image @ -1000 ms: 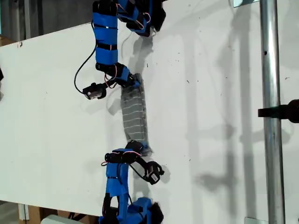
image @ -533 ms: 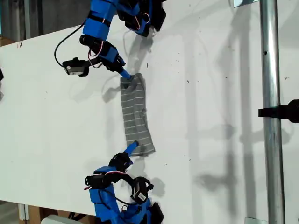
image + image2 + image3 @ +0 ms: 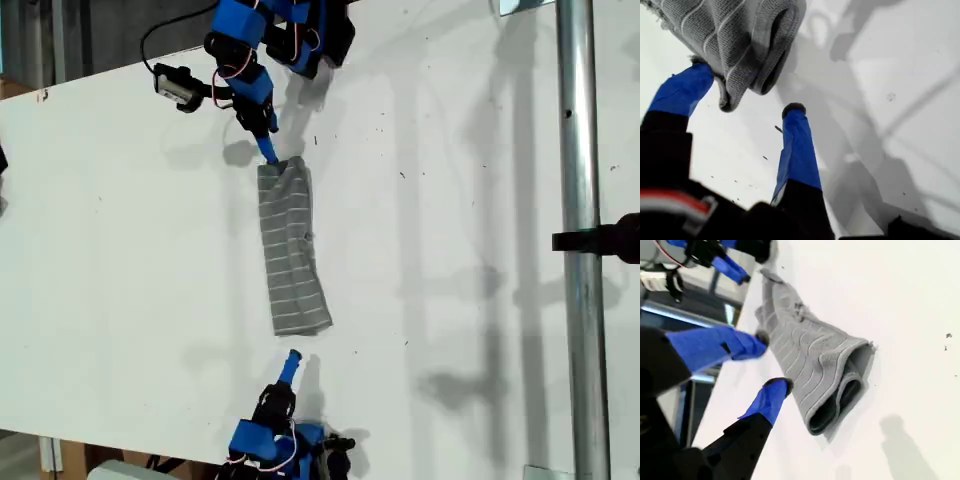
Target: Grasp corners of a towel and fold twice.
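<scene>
First hand state: my first hand [image 3: 747, 90] is released, jaws apart, nothing between them.
First hand contact: one blue finger [image 3: 682, 90] meets the hem at the towel's near end; the other finger [image 3: 796, 145] is clear of the towel, over bare counter.
Second hand state: my second hand [image 3: 771, 361] is also released, jaws spread, gripping nothing.
Second hand place: just off the towel's opposite end, apart from it in the exterior view [image 3: 291, 358].
Towel: the towel [image 3: 290, 250] lies flat on the counter [image 3: 450, 200] as a narrow strip, stripes running across it. Both ends show stacked, looped layers [image 3: 840, 395].
Step (judgement): the towel is not finished; what is in hand is taking hold of its near end with my first hand.
Doing it well: get my first hand's jaws around the hem before pulling, so the finger does not drag the top layer open. Keep the jaws wide until then. Pull along the towel's long axis, not across it.
Arm pose, first: reaching down steeply, fingertips at the towel's end.
Arm pose, second: tucked near its base, fingers aimed at the towel.
Risk: the looped layers look springy and may unroll if nudged.
</scene>
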